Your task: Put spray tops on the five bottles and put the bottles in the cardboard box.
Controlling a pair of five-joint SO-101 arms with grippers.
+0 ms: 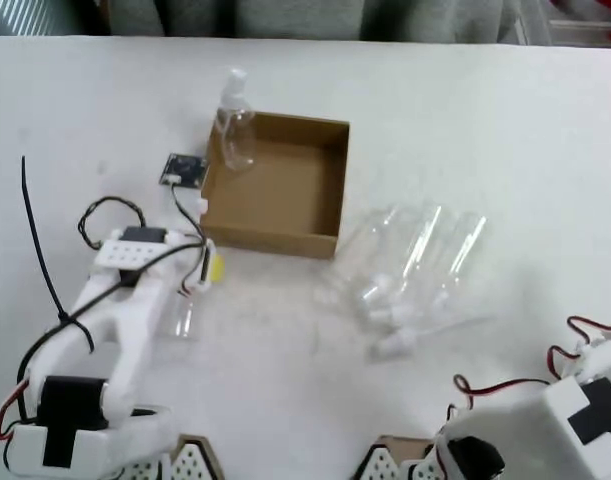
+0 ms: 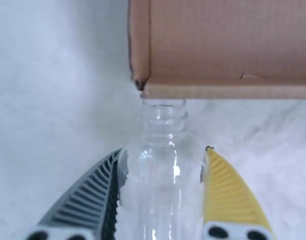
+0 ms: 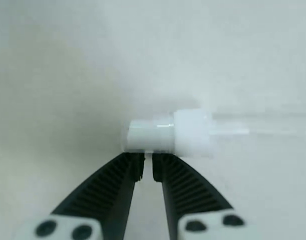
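Note:
A clear bottle (image 2: 160, 190) without a top lies between the grey and yellow fingers of my left gripper (image 2: 163, 150), which is shut on it. Its open neck points at the near left corner of the cardboard box (image 2: 223, 45). From above, my left gripper (image 1: 207, 262) sits by that corner of the box (image 1: 270, 238), and the bottle's body (image 1: 185, 318) shows beneath the arm. My right gripper (image 3: 147, 162) pinches a white spray top (image 3: 168, 135) at its tips, the thin tube trailing sideways. One bottle with a spray top (image 1: 233, 120) stands in the box's far left corner.
Several clear bottles (image 1: 420, 250) lie side by side on the white table right of the box, with loose spray tops (image 1: 395, 315) at their near ends. The left arm's wrist camera, a small dark board (image 1: 183, 170), is held left of the box. The right arm's body (image 1: 545, 430) fills the near right corner.

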